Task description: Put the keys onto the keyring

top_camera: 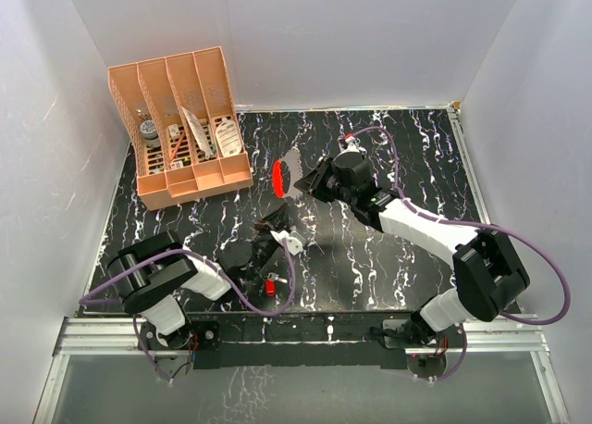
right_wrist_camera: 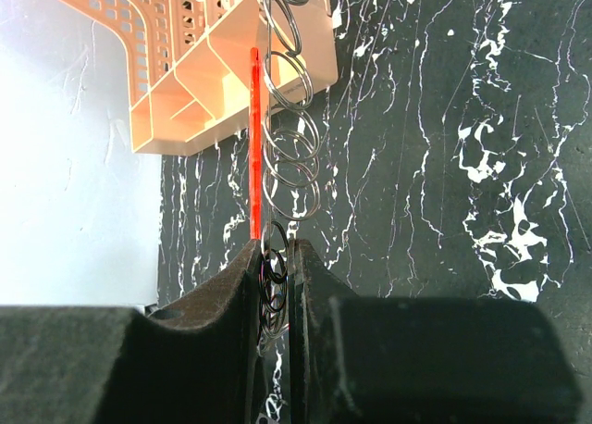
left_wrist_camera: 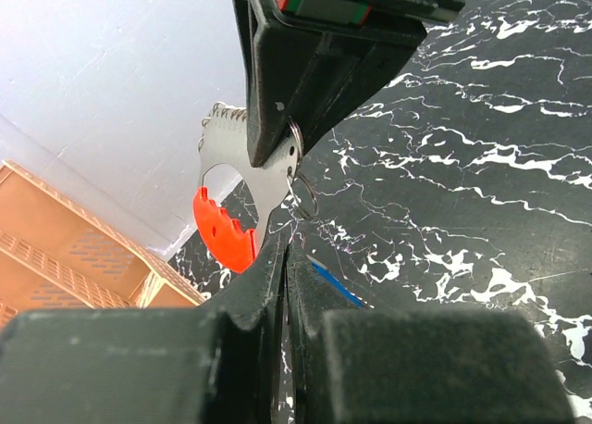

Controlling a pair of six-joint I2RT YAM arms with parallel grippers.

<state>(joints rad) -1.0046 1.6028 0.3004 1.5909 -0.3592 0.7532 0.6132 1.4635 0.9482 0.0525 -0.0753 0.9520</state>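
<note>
Your right gripper (right_wrist_camera: 275, 250) clamps the one keyring (top_camera: 277, 178); left gripper (left_wrist_camera: 283, 248) pinched together beside one blue key (left_wrist_camera: 335, 283); one red key (top_camera: 270, 286) near the front edge.

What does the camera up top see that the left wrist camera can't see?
Only the top camera shows the red key, which lies on the table. Only the left wrist camera shows the blue key, which looks pinched in the left hand. Both cameras show the keyring gripped by the right hand. Both also show the orange tray and the black table.
</note>
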